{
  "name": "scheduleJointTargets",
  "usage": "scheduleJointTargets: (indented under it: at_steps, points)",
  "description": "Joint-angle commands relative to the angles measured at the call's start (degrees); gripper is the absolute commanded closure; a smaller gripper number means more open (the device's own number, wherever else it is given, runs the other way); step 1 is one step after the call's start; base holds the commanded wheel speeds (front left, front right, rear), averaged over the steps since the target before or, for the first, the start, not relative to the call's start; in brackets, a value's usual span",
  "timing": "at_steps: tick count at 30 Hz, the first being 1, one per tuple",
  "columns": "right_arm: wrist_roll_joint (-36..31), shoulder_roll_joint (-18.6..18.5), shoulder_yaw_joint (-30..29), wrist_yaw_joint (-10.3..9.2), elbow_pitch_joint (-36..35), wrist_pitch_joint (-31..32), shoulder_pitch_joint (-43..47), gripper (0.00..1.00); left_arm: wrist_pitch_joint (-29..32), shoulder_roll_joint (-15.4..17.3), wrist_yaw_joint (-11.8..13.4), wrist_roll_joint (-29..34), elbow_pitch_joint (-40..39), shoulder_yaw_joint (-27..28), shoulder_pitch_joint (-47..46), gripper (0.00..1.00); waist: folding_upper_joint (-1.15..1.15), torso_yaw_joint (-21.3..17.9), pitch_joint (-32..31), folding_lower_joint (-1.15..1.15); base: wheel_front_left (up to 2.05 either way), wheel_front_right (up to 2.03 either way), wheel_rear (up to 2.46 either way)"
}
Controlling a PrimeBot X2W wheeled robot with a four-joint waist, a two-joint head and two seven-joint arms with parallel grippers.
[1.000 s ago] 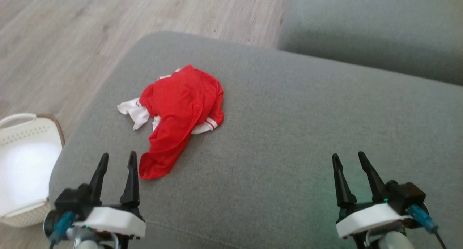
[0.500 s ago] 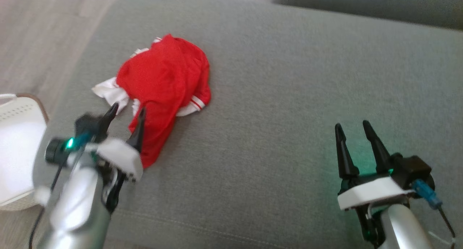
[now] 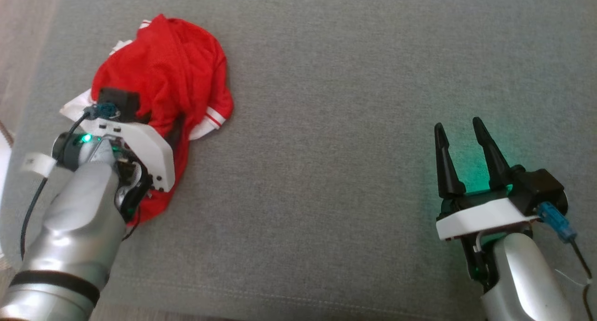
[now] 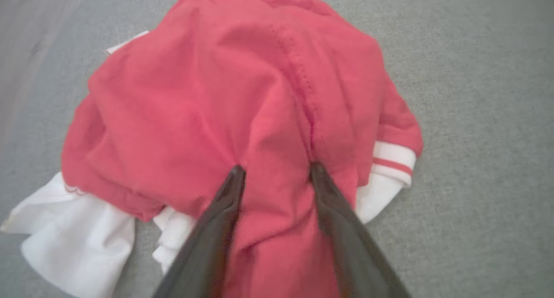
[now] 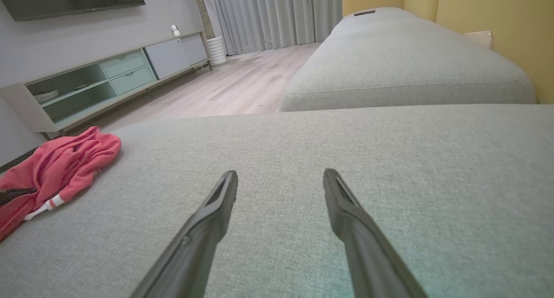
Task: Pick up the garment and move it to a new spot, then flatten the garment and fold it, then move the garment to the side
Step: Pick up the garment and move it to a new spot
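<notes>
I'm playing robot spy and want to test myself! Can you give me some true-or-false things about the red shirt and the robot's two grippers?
1. The red shirt has white sleeves. True.
2. The right gripper is holding the shirt. False: it is open and empty above the bare sofa cushion, well away from the shirt.
3. The left gripper has its fingers on the red cloth. True: they stand apart with a fold of cloth between them.
4. The shirt is folded neatly. False: it lies crumpled in a heap.
5. The shirt lies on a wooden floor. False: it lies on the grey sofa cushion.
</notes>
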Motion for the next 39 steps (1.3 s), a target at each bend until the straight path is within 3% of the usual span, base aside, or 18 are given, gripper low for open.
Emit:
scheduleJointTargets:
  at_steps: [1,8,14,23,30,34,39]
  points:
    - [-0.3,-0.1,1.2,-0.04,-1.9,-0.1,-1.1,0.00,-1.1,3.0,0.1,-0.5,-0.9,1.1,-2.7,1.00,0.00,-0.3,0.2,-0.01,0.00,0.00,0.00]
    - [0.8,-0.1,1.7,-0.04,-0.4,-0.6,-0.7,0.00,-12.9,5.2,0.1,-2.1,-0.9,0.6,-5.2,1.00,0.00,-0.9,-2.7,-0.01,0.00,0.00,0.00]
    - [2.3,-0.1,2.1,-0.04,1.2,-1.1,0.1,0.00,-16.2,6.4,1.1,-1.0,-7.0,2.7,-5.5,1.00,0.00,-1.3,-7.0,-0.01,0.00,0.00,0.00]
    - [4.9,-0.1,2.7,-0.04,2.5,-1.7,1.6,0.00,-16.4,9.1,4.8,0.8,-25.1,7.4,-2.7,1.00,0.00,-3.9,-11.9,-0.01,0.00,0.00,0.00]
    - [6.5,-0.1,3.6,-0.04,2.8,-1.9,1.6,0.00,-10.9,10.5,7.0,1.0,-33.8,6.7,-1.6,1.00,0.00,-7.5,-12.0,-0.01,0.00,0.00,0.00]
    - [7.0,-0.1,3.8,-0.04,2.5,-1.9,1.0,0.00,-8.2,9.8,8.3,1.0,-35.8,5.9,-1.3,1.00,0.00,-9.5,-11.1,-0.01,0.00,0.00,0.00]
    - [7.4,-0.1,3.9,-0.04,1.2,-2.0,-0.1,0.00,-5.4,6.1,10.1,1.3,-36.3,3.6,-1.9,1.00,0.00,-13.6,-8.8,-0.01,0.00,0.00,0.00]
